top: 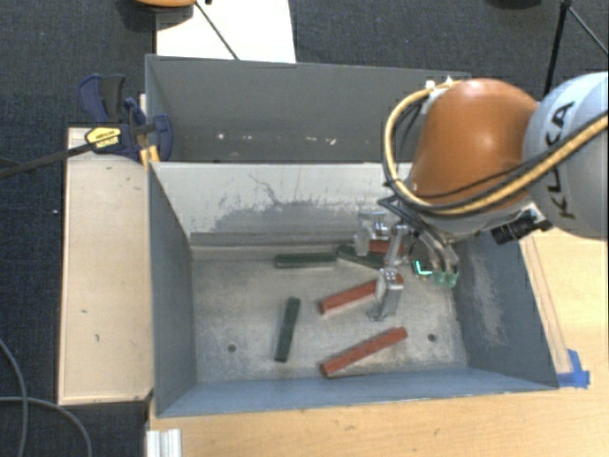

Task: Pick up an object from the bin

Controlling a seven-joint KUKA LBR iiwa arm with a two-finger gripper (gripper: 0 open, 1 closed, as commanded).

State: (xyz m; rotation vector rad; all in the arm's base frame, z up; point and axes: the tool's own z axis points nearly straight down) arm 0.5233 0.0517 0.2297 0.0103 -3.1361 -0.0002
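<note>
My gripper point(388, 298) hangs low in the right half of the bin, under the orange wrist cover. It sits right at the right end of a short red-brown bar point(345, 299) that lies slanted on the bin floor. Whether it touches that bar I cannot tell. A longer red-brown bar point(364, 350) lies slanted just in front of the gripper, apart from it. A dark green bar point(306, 260) rests flat along the foot of the back wall, to the gripper's left.
Another dark green bar point(286, 328) lies nearly upright in the picture on the left-centre of the floor. The arm and its cables cover the bin's right rear corner. The bin's walls slope inward on all sides.
</note>
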